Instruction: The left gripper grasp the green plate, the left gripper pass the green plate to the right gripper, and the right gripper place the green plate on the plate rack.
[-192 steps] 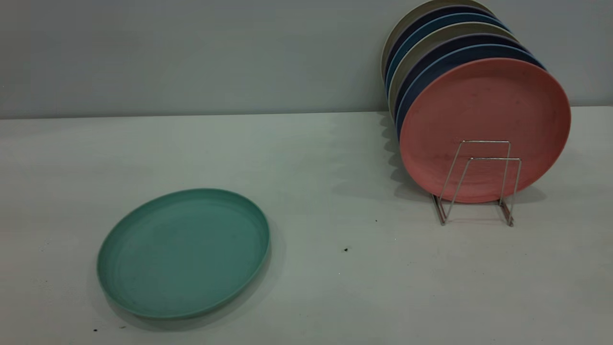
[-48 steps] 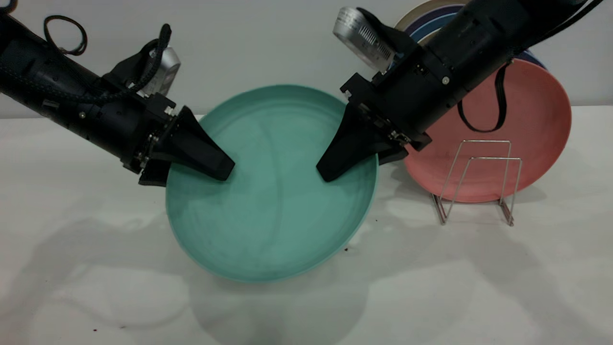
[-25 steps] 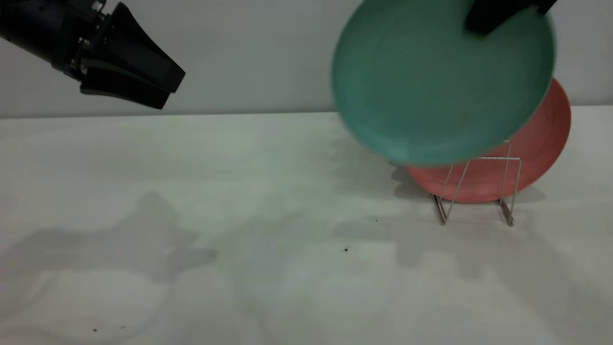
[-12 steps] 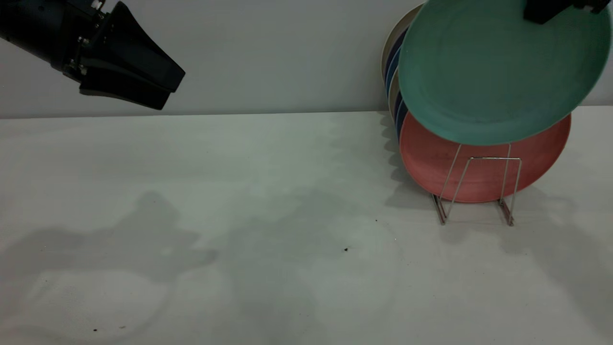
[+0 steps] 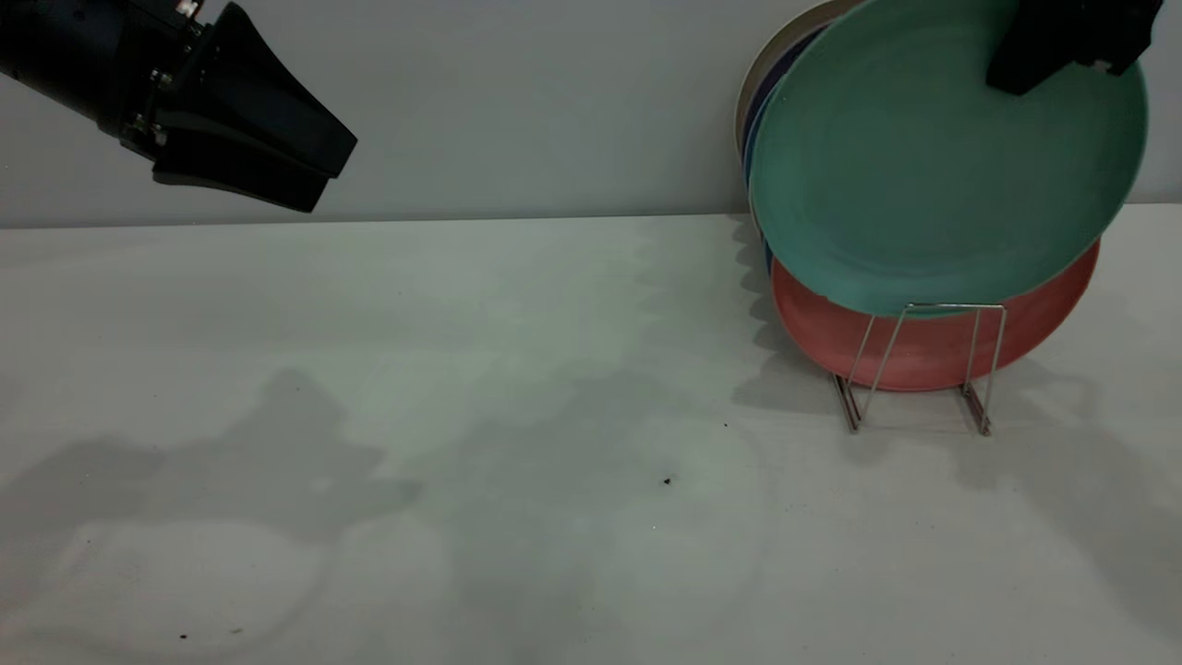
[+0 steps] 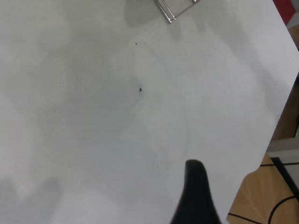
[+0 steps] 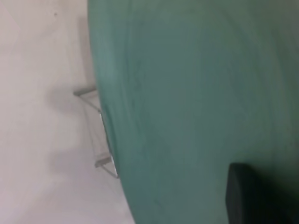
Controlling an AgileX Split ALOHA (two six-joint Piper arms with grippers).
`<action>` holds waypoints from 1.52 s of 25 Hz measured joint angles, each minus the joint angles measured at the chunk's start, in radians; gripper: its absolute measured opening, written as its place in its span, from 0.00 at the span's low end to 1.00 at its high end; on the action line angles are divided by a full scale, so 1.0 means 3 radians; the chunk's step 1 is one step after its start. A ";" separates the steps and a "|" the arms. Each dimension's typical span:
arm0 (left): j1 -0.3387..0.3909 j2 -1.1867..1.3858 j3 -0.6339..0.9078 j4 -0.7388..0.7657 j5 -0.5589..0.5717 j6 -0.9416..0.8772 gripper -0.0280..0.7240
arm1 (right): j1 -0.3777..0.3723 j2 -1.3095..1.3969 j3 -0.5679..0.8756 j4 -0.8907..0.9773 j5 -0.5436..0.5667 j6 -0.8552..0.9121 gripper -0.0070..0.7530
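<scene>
A pale grey wall backs a white surface [image 5: 517,388], and at the far right of it the plate rack [image 5: 923,365] stands with its wire loops upright, already carrying a row of plates whose front one is salmon-pink [image 5: 933,351]. My right claw [image 5: 1062,42] is clamped on the upper edge of the green plate [image 5: 933,157], so the plate hangs below my grip, standing nearly on edge with its face turned out towards the exterior camera. Its bottom rim sits just above the rack's front loops and overlaps the pink plate, slightly tilted. What matters for the next move, I judge, is that the free slot lies straight down from the plate's lower rim, in front of the pink plate: I must lower, not swing sideways, keeping the plate upright so the rim drops between the wires. My left claw [image 5: 254,139] is parked well apart at the upper left, its wedges almost fully open and holding nothing.
</scene>
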 joint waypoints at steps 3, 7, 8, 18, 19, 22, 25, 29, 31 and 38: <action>0.0000 0.0000 0.0000 0.0000 0.0000 -0.0004 0.82 | 0.0000 0.0076 0.0000 0.0000 0.0000 0.0000 0.17; 0.0000 0.0000 0.0000 0.0001 0.0000 -0.0008 0.82 | 0.0000 0.0148 0.0000 0.0026 0.0000 0.0000 0.17; 0.0000 0.0000 0.0000 0.0001 0.0000 -0.0012 0.82 | 0.0000 0.0151 0.0000 0.0033 0.0000 0.0000 0.17; 0.0000 0.0000 0.0000 0.0008 0.0000 -0.0012 0.82 | 0.0000 0.0152 0.0000 0.0090 0.0079 0.0159 0.39; 0.0000 0.0000 0.0000 0.0008 0.0000 -0.0012 0.82 | 0.0000 0.0152 0.0000 0.0090 0.0092 0.0176 0.43; 0.0000 0.0000 0.0000 0.0008 0.0011 -0.0012 0.82 | 0.0000 0.0123 0.0000 0.0090 0.0112 0.0260 0.52; 0.0000 -0.0013 0.0000 0.0009 0.0080 -0.0030 0.82 | 0.0000 -0.0008 0.0000 0.0090 0.0272 0.0331 0.55; 0.0000 -0.0165 -0.0025 0.0102 0.0159 -0.0144 0.82 | 0.0000 -0.0395 0.0000 0.0097 0.0713 0.0543 0.56; 0.0000 -0.0323 -0.0080 0.0232 0.0179 -0.0291 0.82 | 0.0000 -0.0628 0.0000 0.0097 0.0986 0.0792 0.56; 0.0000 -0.1315 -0.0187 0.0821 0.0305 -0.1187 0.82 | 0.0000 -0.1518 0.0003 -0.0096 0.1882 0.2345 0.56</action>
